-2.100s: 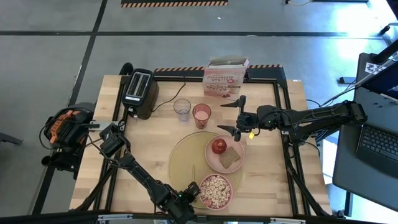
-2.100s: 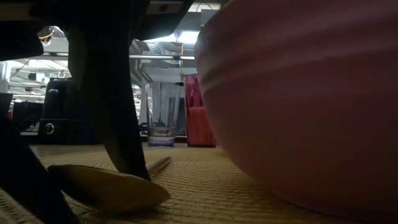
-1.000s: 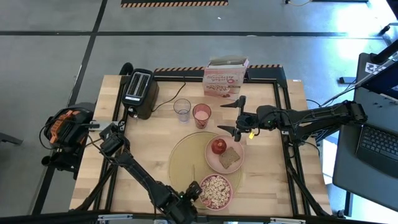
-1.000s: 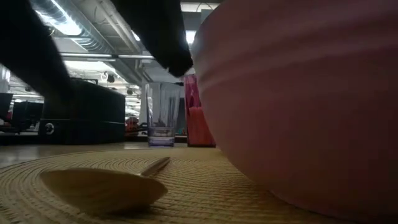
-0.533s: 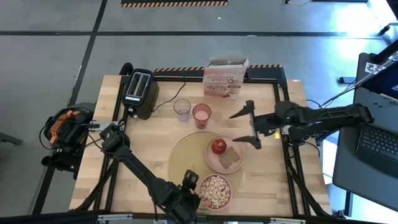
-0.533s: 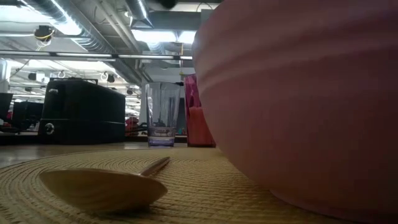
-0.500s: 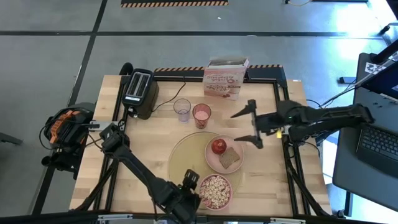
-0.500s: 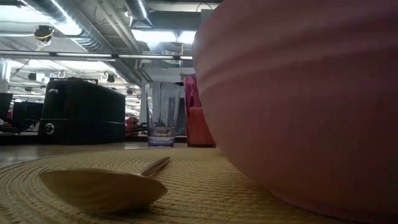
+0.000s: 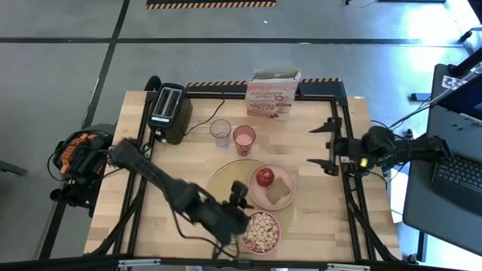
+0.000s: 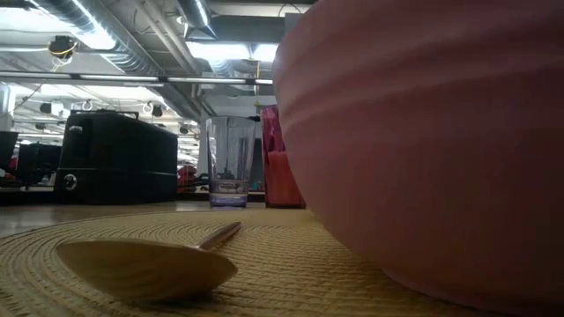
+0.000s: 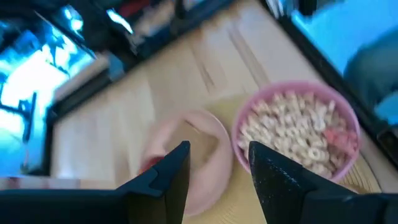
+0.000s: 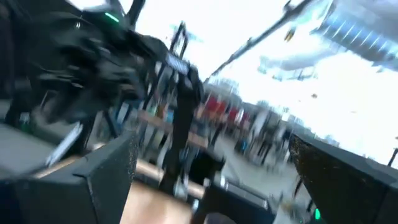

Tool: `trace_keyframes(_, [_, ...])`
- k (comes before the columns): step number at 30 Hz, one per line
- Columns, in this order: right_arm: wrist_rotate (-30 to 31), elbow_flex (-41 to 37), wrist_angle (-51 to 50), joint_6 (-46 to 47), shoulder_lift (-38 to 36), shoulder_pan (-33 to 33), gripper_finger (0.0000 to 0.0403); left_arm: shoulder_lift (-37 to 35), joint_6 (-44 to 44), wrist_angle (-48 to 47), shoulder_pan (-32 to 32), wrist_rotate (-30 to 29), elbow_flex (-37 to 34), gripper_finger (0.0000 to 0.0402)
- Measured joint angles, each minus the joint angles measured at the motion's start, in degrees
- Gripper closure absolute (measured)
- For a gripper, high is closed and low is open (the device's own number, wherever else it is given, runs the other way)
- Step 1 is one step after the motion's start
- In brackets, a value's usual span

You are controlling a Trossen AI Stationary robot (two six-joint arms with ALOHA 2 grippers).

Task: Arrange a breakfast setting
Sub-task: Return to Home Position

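No word or number can be read here. The cereal box [image 9: 273, 95], well apart from the right pincer [image 9: 326, 147], has red print too small to read.

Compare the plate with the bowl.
The plate is paler pink and wider; the bowl is deeper pink and smaller. The plate carries an apple and toast; the bowl holds cereal. The plate lies farther back, the bowl nearer the front. Both are round and sit on the mat's right side.
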Motion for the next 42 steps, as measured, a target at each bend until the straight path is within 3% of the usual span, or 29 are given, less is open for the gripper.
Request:
trace_keyframes(5, [0.23, -9.87, 8.56, 0.58, -12.44, 0.0, 0.0017, -15.94, 3.29, 10.71, 3.6, 0.75, -12.15, 0.025])
trace_keyframes(10, [3.25, -14.44, 5.16, 0.84, -25.4, -0.07, 0.0017, -36.61, 3.46, 25.63, 5.34, 1.18, -31.59, 0.025])
trace_keyframes(18, [7.99, -13.45, -7.01, -0.12, -26.26, -0.07, 0.0017, -69.85, 0.42, 47.37, 1.46, -6.49, -69.55, 0.025])
trace_keyframes(23, [8.69, -13.74, -9.37, 1.28, -26.19, -0.07, 0.0017, -84.76, -2.13, 60.15, -2.62, -10.3, -88.75, 0.025])
trace_keyframes(29, [11.67, -18.33, -7.59, 3.38, -26.19, -0.07, 0.0017, -94.98, 0.01, 67.46, -5.64, -15.81, -102.77, 0.025])
trace_keyframes(33, [12.21, -22.32, -4.71, 5.35, -26.19, -0.04, 0.0017, -98.75, 0.16, 72.39, -6.34, -15.94, -109.32, 0.025])
trace_keyframes(38, [10.14, -23.5, -4.55, 6.55, -26.19, -0.04, 0.0017, -99.88, 0.18, 69.66, -6.84, -14.2, -109.73, 0.025])
trace_keyframes(42, [10.69, -23.5, -5.39, 5.74, -26.19, -0.05, 0.0017, -100.04, 3.21, 72.98, -6.82, -10.26, -109.73, 0.025])
